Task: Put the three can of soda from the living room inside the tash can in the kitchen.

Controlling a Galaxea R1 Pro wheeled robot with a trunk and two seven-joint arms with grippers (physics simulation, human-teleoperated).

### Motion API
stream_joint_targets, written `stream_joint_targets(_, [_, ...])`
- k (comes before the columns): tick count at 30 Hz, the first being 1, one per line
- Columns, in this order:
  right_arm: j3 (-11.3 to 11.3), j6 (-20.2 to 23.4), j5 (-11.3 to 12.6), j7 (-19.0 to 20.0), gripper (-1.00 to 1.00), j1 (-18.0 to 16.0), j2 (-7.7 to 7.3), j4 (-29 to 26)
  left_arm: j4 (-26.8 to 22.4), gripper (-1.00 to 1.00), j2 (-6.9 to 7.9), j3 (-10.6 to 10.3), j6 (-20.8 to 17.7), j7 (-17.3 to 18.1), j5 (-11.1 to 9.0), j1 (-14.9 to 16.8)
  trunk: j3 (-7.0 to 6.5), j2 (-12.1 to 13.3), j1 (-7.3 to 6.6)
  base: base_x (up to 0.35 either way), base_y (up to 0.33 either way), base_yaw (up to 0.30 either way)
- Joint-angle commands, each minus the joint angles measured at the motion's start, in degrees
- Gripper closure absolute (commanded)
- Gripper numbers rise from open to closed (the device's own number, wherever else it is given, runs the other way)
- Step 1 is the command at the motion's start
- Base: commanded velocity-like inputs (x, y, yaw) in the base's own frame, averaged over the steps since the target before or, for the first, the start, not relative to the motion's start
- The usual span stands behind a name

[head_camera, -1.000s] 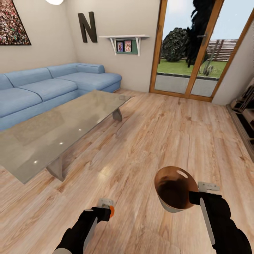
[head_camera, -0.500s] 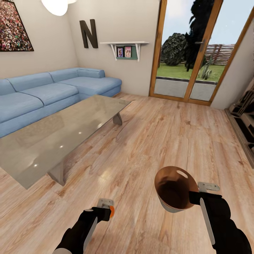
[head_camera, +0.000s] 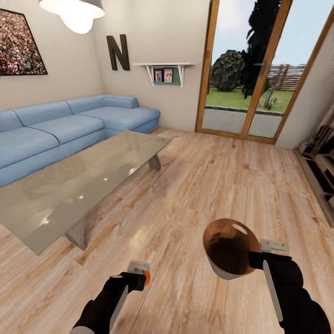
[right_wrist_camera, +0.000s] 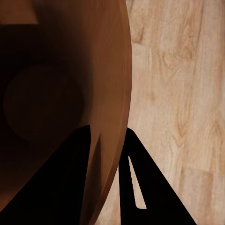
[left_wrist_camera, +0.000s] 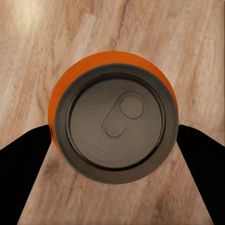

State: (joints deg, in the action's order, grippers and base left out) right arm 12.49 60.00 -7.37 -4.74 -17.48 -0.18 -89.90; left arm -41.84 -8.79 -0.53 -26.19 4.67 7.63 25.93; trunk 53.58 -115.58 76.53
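An orange can of soda [head_camera: 147, 278] is held low over the wood floor by my left gripper [head_camera: 140, 272], which is shut on it. The left wrist view looks down on the can's [left_wrist_camera: 115, 123] grey top with its pull tab, a black finger [left_wrist_camera: 23, 168] on each side. My right gripper [head_camera: 262, 253] is shut on the rim of the tash can [head_camera: 222, 234], which is tilted with its copper-brown inside and oval handle cutout facing the head camera. In the right wrist view the bin wall [right_wrist_camera: 110, 93] stands between the two fingers [right_wrist_camera: 136, 187]. The bin's bottom is dark.
A low glass table [head_camera: 83, 185] stands ahead to the left, with the blue corner sofa [head_camera: 69, 125] behind it. Wood-framed glass doors [head_camera: 248, 79] are at the far wall. A low shelf unit [head_camera: 322, 160] lines the right side. Open plank floor [head_camera: 218, 176] lies between.
The whole head view has shifted: room features sit lower in the picture and the ceiling lamp shows more. Both arms, the can and the bin hold the same pose.
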Motion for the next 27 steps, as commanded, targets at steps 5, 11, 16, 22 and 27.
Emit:
stream_joint_targets(5, [-0.01,0.0,0.25,0.08,1.0,-0.01,0.0,-0.02,0.01,1.0,0.0,0.0,0.0,-0.01,0.02,0.0,-1.37,2.02,-1.11,0.0,0.0,0.0])
stream_joint_targets(11, [-0.01,0.0,0.25,0.08,1.0,-0.01,0.0,-0.02,0.01,1.0,0.0,0.0,0.0,-0.04,0.02,0.0,-3.0,4.43,-2.43,0.0,0.0,0.0])
stream_joint_targets(16, [-0.01,0.0,0.25,0.08,1.0,-0.01,0.0,-0.02,0.01,1.0,0.0,0.0,0.0,-0.04,0.02,0.0,-4.36,6.43,-3.52,0.0,0.0,0.0])
stream_joint_targets(22, [-0.09,0.0,0.32,0.1,1.0,-0.01,0.41,0.06,0.01,1.0,0.0,0.0,0.0,-0.05,0.02,0.0,-6.0,8.84,-4.84,0.0,0.0,0.0])
stream_joint_targets(27, [-0.09,0.0,0.33,0.26,1.0,-0.01,0.44,0.07,0.01,1.0,0.0,0.03,0.0,-0.02,0.02,0.0,-7.36,10.85,-5.94,0.0,0.0,0.0])
